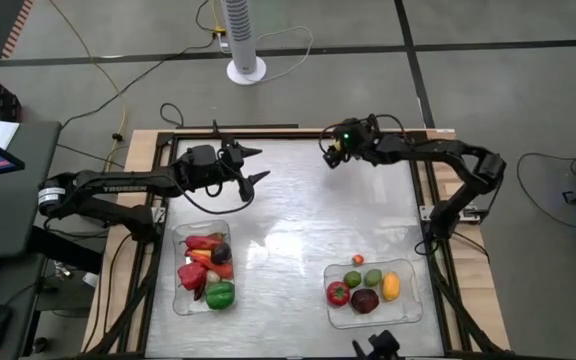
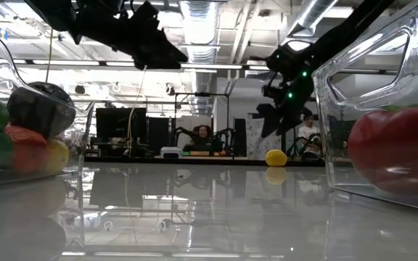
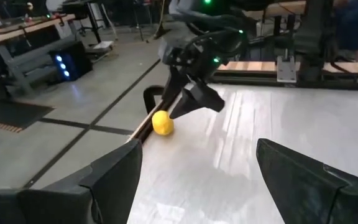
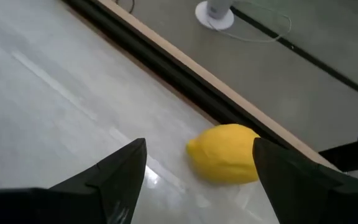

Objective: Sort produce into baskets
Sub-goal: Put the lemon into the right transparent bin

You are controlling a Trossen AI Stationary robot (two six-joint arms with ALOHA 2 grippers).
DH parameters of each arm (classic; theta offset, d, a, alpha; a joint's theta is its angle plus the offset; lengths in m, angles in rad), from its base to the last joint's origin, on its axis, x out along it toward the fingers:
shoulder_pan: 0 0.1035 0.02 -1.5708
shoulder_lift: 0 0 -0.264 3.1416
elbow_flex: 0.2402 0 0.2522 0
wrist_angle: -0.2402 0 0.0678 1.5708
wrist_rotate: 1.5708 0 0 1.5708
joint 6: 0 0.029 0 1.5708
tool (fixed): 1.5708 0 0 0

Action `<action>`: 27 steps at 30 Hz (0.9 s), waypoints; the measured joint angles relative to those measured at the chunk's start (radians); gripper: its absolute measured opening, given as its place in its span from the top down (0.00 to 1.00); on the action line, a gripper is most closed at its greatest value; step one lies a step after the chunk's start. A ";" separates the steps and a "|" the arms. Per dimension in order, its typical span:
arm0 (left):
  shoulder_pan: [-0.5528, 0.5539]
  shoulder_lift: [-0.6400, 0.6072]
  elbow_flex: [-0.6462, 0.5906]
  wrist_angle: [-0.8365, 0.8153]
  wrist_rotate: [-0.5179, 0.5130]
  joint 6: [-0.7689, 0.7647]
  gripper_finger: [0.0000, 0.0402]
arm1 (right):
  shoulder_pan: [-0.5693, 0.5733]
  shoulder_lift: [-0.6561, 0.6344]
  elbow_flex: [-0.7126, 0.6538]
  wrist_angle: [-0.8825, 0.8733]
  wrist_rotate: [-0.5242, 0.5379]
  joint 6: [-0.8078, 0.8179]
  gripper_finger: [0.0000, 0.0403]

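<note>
Hovering right end effector (image 4: 197, 168) above lemon (image 4: 225, 154)

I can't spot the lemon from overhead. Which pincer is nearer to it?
The right pincer is nearer: it hangs open right over the lemon at the table's far edge. The left pincer is open, farther off across the table.
</note>
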 joint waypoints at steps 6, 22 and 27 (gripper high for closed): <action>0.000 0.000 0.000 -0.027 0.000 0.018 0.25 | -0.011 0.083 0.000 0.048 0.001 0.031 0.15; 0.000 0.000 0.000 -0.045 -0.002 0.050 0.25 | -0.004 0.151 0.000 0.111 0.198 0.126 0.04; 0.000 0.000 0.000 -0.055 -0.006 0.056 0.25 | 0.005 0.151 0.000 0.115 0.267 0.139 0.04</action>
